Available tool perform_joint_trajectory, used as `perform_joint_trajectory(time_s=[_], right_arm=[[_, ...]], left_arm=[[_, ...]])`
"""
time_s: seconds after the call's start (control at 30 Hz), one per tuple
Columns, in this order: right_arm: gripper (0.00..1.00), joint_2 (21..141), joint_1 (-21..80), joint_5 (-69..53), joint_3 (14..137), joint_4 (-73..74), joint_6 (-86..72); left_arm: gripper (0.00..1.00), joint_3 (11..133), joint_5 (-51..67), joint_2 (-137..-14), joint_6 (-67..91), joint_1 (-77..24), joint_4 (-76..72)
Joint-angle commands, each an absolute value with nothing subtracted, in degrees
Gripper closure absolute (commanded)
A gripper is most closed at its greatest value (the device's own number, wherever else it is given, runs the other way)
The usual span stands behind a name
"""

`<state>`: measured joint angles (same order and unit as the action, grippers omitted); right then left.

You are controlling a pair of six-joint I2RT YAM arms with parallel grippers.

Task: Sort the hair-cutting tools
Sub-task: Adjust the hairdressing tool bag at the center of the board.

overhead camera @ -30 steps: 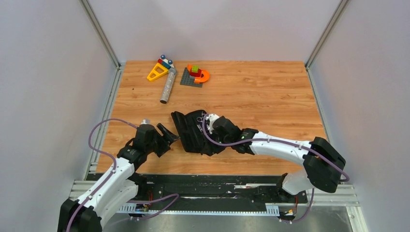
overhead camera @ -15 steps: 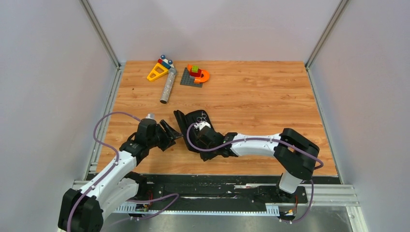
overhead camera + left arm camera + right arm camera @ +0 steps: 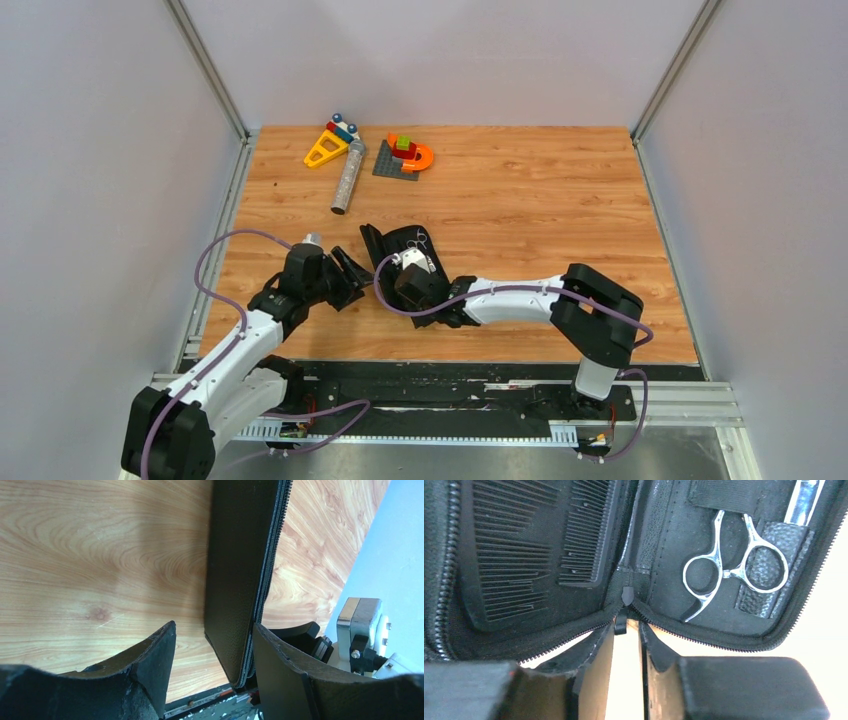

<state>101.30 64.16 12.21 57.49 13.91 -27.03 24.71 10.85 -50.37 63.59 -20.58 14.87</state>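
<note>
- Landmark: black zip case point(image 3: 385, 245), lying open on the desk point(image 3: 550, 200). All positions are referred to it.
- Scissors point(image 3: 736, 572): in the case's right half, blades tucked under an elastic strap point(image 3: 729, 495), one ring over a leather pocket point(image 3: 769, 595). Judged light, rigid, smooth steel, likely slippery with sharp tips. Best hold looks like the shank just above the rings, drawing along the blades to slip them out of the strap.
- Narrow black comb point(image 3: 584, 535): left half of the case, beside the spine.
- Wide-toothed black comb point(image 3: 509, 550): left half, nearer the outer zip. Both combs judged light, thin plastic that lies flat. Take them by the solid back, not the teeth.
- Case: soft, floppy leatherette, so a flap will likely sag or fold if not held.
- Left pincer point(image 3: 214, 627): released, jaws apart astride the case's outer flap edge, with a gap on one side.
- Right pincer point(image 3: 628, 635): at the spine end of the case, jaws nearly together, zip pull point(image 3: 621, 622) just above the slit. Cannot tell whether it grasps anything.
</note>
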Motion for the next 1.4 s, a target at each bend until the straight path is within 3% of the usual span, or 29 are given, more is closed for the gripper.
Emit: perform_joint_trajectory(time_s=[0.0, 0.17, 0.4, 0.57, 0.63, 0.83, 0.9, 1.03, 1.37], right_arm=[[0.78, 103.79, 64.59, 15.87, 57.8, 14.47, -27.4], [1.0, 102.71, 65.1, 16.46, 56.77, 15.83, -27.1], [1.0, 100.18, 65.74, 13.23, 55.92, 15.98, -26.2], [1.0, 99.36, 65.83, 11.66, 55.89, 15.07, -25.78], [1.0, 98.9, 65.9, 11.69, 56.0, 15.39, -25.75], [1.0, 97.14, 66.56, 12.23, 56.04, 17.17, -25.84], [1.0, 96.88, 67.05, 12.42, 56.1, 18.18, -25.67], [1.0, 95.89, 68.6, 13.09, 55.73, 20.7, -25.04], [1.0, 90.12, 70.62, 7.86, 53.04, 23.52, -25.21]], left_arm=[[0.35, 27.13, 11.96, -50.19, 61.93, -20.48, 13.93], [0.35, 27.97, 11.95, -50.47, 61.23, -20.48, 13.88], [0.27, 29.39, 14.19, -53.11, 60.43, -20.54, 11.61], [0.29, 30.62, 14.25, -57.53, 59.75, -21.45, 10.13], [0.36, 31.78, 12.57, -59.49, 59.03, -22.5, 11.13], [0.77, 38.71, 3.32, -64.96, 55.23, -28.64, 18.43], [0.85, 41.81, -0.06, -67.18, 54.23, -30.54, 21.57], [0.94, 47.73, -7.41, -71.93, 52.56, -34.07, 28.45], [0.99, 55.63, -19.63, -77.2, 50.14, -39.05, 37.49]])
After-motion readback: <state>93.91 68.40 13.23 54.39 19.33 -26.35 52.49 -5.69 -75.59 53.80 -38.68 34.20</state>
